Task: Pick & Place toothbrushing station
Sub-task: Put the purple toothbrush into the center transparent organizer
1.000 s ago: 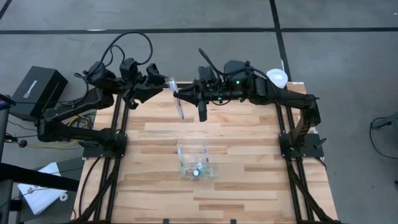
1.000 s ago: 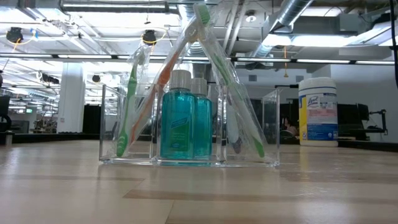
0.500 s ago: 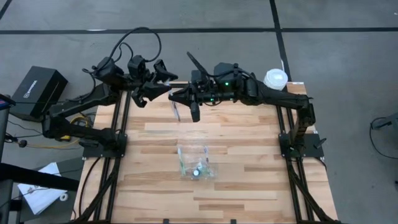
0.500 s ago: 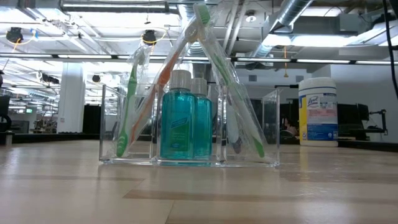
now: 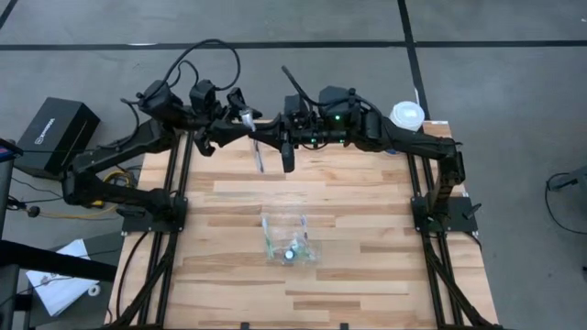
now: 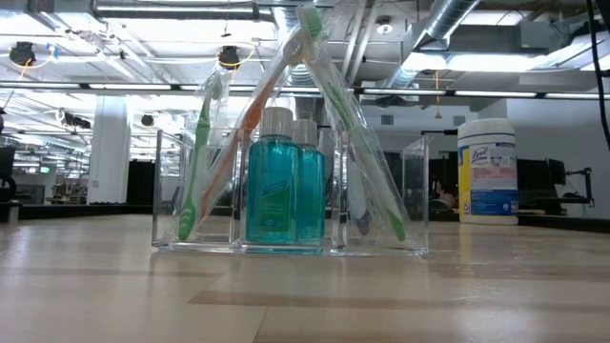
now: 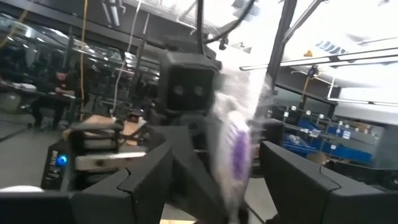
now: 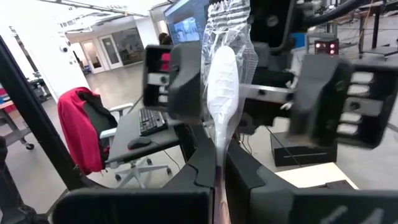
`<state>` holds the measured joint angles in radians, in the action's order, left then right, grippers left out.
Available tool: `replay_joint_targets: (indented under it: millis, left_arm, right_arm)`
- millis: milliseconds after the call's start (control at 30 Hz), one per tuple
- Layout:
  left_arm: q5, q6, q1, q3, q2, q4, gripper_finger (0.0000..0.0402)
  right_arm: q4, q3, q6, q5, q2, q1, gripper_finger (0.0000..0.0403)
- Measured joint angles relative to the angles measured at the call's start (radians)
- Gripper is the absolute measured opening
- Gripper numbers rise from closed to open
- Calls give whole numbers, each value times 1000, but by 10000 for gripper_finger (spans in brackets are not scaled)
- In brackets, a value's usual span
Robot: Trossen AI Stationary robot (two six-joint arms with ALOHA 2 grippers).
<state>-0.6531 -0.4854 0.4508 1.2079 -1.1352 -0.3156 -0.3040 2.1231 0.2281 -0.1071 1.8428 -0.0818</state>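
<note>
Toothbrushes (image 6: pixel 315 105) in clear wrappers lean crosswise in the clear plastic container (image 6: pixel 412 195), which stands near the middle of the wooden table (image 5: pixel 367 266), a little toward its front edge, with bare boards on every side of it. Two teal bottles (image 6: pixel 284 181) with white caps stand upright between the brushes in the container's middle part. One more wrapped toothbrush (image 8: pixel 221 93) is off the table's surface, at the far edge: the right gripper (image 5: pixel 260 145) has its fingers pressed together partway along the wrapped brush, below its head, and the brush head points up past them. The left gripper (image 5: pixel 240 117) faces it from just beside, its fingers (image 7: pixel 146 180) spread wide to either side of the brush's wrapped head (image 7: pixel 239 146), not pinching it. Both arms reach in over the far rim, leaving the middle and near boards open. A white tub with a blue-yellow label (image 6: pixel 487 171) stands at the far right corner, well apart from the container.
</note>
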Motion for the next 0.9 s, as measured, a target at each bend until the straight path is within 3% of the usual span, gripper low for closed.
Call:
replay_joint_targets:
  millis: [200, 900]
  left_arm:
    - [-5, -2, 34, 0, 1, -2, 228]
    - [-45, -28, 48, 0, 3, -5, 81]
  right_arm:
    - [0, 0, -2, -5, 0, 0, 1]
    - [-1, 0, 0, -41, 0, -1, 1]
